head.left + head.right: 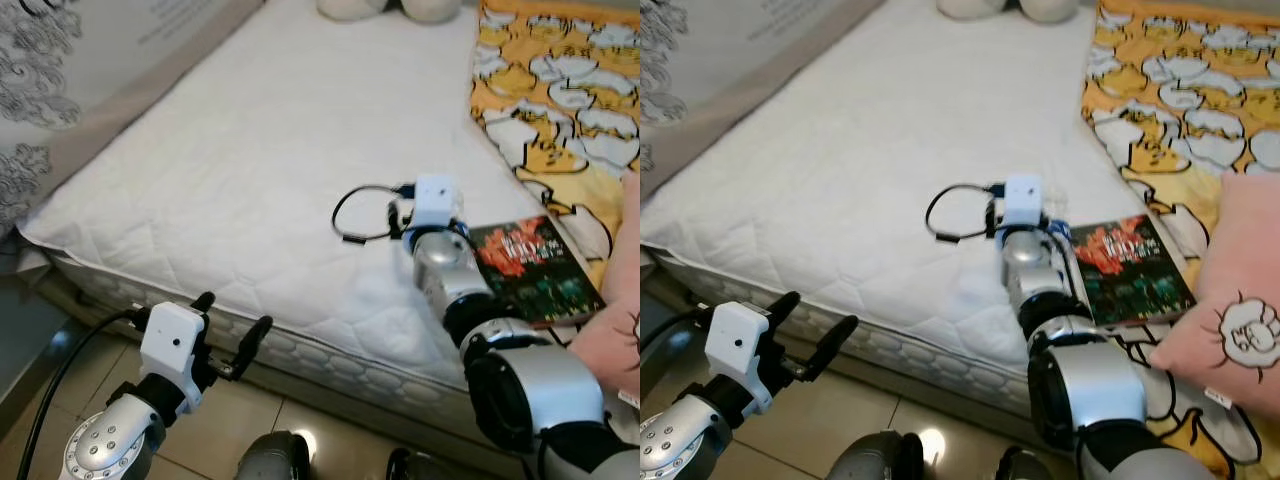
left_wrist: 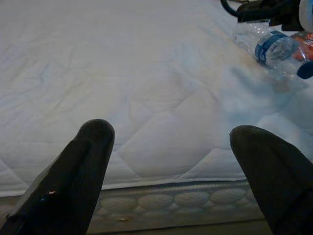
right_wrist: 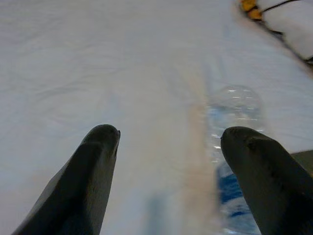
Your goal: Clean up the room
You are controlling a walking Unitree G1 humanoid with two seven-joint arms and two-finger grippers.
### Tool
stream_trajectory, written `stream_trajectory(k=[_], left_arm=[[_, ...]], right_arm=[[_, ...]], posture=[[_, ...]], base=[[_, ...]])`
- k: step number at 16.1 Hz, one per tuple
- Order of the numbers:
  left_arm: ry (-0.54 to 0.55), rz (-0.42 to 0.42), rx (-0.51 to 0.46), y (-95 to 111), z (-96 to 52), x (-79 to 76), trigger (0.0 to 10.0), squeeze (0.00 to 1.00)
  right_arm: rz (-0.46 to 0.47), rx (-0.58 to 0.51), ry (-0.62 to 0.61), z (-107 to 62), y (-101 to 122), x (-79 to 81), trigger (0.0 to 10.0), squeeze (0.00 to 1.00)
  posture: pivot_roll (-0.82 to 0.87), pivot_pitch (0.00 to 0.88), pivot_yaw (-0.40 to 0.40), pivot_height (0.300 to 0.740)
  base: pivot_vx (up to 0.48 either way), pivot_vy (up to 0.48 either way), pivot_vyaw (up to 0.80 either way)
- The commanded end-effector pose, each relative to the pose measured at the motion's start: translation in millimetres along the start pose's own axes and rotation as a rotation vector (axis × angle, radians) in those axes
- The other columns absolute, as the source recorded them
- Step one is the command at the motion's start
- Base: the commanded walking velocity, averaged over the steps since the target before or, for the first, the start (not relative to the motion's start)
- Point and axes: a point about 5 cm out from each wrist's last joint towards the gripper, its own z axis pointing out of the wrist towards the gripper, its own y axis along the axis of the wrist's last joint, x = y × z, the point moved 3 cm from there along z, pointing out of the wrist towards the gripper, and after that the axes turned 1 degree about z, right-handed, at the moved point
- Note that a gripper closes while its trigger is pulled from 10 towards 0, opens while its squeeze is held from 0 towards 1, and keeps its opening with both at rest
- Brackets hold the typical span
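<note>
On the mattress, plastic bottle lies flat beside right gripper

1. Nothing here is actually readable, honestly.
2. The dark paperback book with a red-and-green cover lying on the white quilted mattress has some print, but it's too blurry to make out.
3. The clear plastic bottle with a blue label shows no legible lettering either.
</note>
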Motion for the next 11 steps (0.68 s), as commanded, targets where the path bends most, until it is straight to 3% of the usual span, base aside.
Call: stream_trajectory(k=[1, 4, 7, 11], left_arm=[[-0.007, 0.01, 0.003, 4, -1.3, -0.5, 10.0, 0.0], [-0.002, 0.003, 0.027, 4, -4.2, 0.1, 10.0, 0.0], [-0.101, -0.027, 0.061, 0, -1.6, -15.7, 10.0, 0.0], [-0.111, -0.019, 0.07, 0, 2.7, -16.7, 10.0, 0.0]], right_arm=[[0.004, -0.015, -0.044, 1.1, 3, -8.3, 10.0, 0.0], [-0.027, -0.083, -0.12, 3.0, 16, -26.9, 10.0, 0.0], [0.027, 0.032, -0.192, 1.2, -10, -57.3, 10.0, 0.0], [0.088, 0.149, -0.152, -2.3, -35, -58.6, 10.0, 0.0]], posture=[[0.28, 0.2, 0.074, 0.74], [0.27, 0.205, 0.079, 0.74], [0.26, 0.207, 0.08, 0.74], [0.25, 0.207, 0.079, 0.74]], base=[[0.0, 0.0, 0.0], [0.0, 0.0, 0.0], [0.0, 0.0, 0.0], [0.0, 0.0, 0.0]])
